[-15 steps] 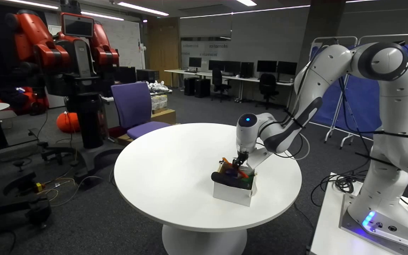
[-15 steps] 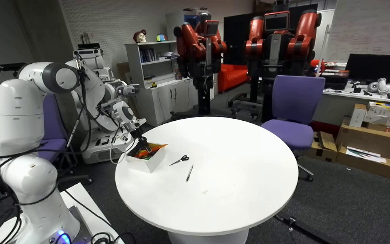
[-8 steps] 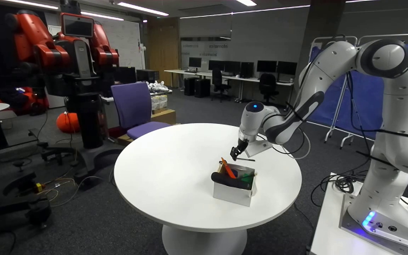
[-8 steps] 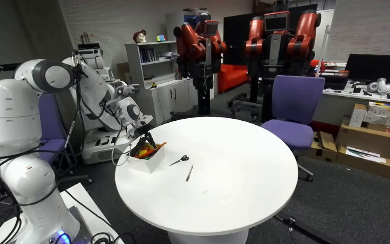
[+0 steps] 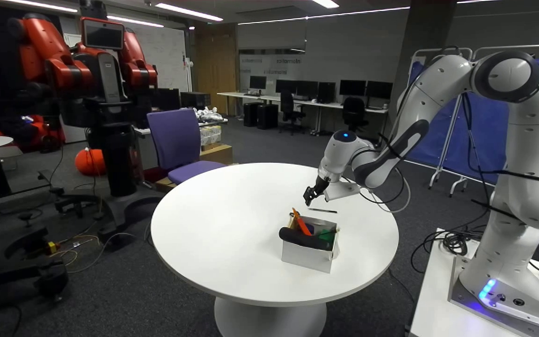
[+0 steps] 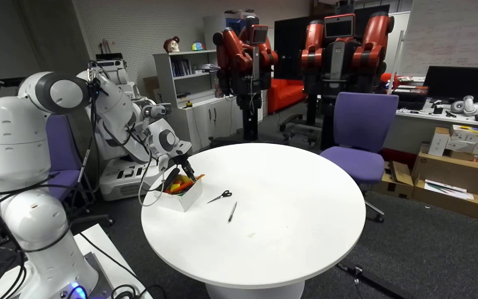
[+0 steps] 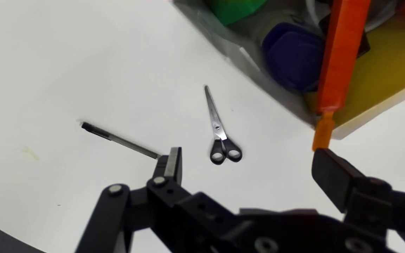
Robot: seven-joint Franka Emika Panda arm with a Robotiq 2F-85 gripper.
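Hanging over a round white counter (image 5: 213, 224), the hand (image 7: 246, 160) has its fingers (image 7: 332, 175) spread wide, and a pair of scissors (image 7: 219, 131) shows through the gap between them in the wrist view. The scissors lie flat below, blades together, black handles toward the hand. A slim pen (image 7: 128, 144) lies near them, one end hidden behind a finger. Near the scissors stands an open white box (image 5: 304, 256) holding an orange stick (image 7: 339, 59) that pokes out past the rim, a dark blue thing (image 7: 292, 58), a green piece (image 7: 236, 8) and a long black item (image 5: 304, 238) lying along one side. The stick's tip is near one finger, yet a gap parts them in an exterior view. The hand sits tilted at the end of a white arm (image 5: 438, 93). Near the counter, in both exterior views, stands a purple chair (image 6: 359, 162).
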